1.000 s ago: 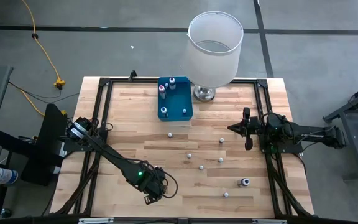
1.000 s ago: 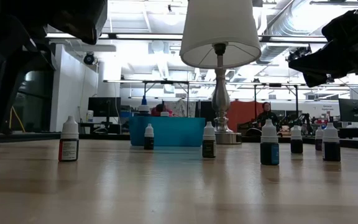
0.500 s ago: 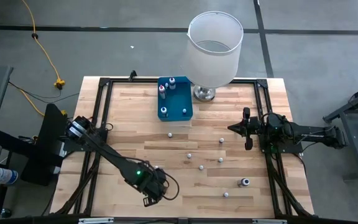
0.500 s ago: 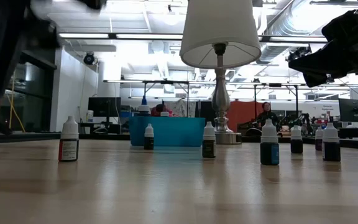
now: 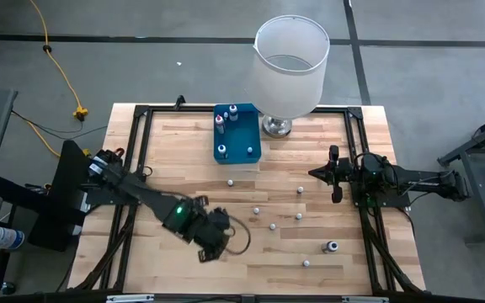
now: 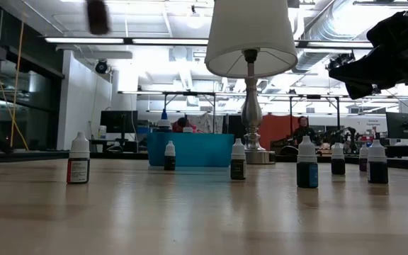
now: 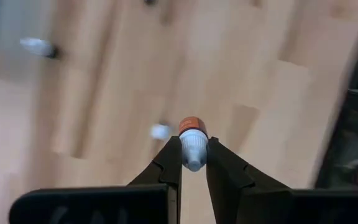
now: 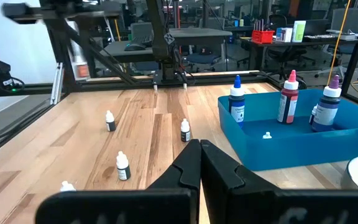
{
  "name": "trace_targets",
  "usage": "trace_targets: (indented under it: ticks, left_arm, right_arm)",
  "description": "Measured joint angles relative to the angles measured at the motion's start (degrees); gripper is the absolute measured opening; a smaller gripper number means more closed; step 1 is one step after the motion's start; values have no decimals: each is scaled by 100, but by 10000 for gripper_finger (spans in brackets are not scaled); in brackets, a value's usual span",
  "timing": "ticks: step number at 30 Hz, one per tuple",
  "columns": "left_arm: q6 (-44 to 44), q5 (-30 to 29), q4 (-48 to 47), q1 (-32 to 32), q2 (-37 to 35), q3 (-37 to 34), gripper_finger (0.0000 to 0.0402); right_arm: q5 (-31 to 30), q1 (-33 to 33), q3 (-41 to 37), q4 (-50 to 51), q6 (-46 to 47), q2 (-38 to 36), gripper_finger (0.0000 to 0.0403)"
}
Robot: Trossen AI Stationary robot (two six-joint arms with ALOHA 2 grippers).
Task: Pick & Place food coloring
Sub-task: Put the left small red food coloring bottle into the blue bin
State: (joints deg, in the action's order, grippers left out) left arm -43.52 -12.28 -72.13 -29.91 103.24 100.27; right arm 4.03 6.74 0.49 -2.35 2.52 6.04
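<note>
Left pincer grips a small bottle by its white cap, fingers closed on either side; the bottle's body is reddish-orange. In the high view this pincer is over the near-left part of the worktop, raised off the wood. Right pincer is closed on nothing and waits at the right edge.

Loose bottles stand across the middle and right of the worktop: one just in front of the blue tray, others toward the centre, and a dark one lying near the front right. The tray sits at the far edge, beside the lamp, and holds several bottles, among them a pink-bodied one and a dark one.

The worktop is pale wooden planks with a black metal frame around it, and stands on a grey floor where a yellow cable runs. In the low view the wood is glossy, with bottles standing in a row before the tray. Behind lies a large open room with strip lights, ceiling ducts, monitors and desks; a seated person shows far off. Labels on the bottles are too small to read.
</note>
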Motion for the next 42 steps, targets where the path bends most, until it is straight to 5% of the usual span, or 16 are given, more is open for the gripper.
trace_targets:
  ticks: [13,26,42]
  left_arm:
    - [1612,121,-59,2043,7,149,37]
    - [1612,130,372,3922,212,122,37]
    - [1688,36,625,4939,913,140,37]
  right_arm:
    - [0,0,-1,0,-1,0,0]
    - [-2,2,-1,0,-1,0,0]
    - [-57,1,-1,-1,-2,115,0]
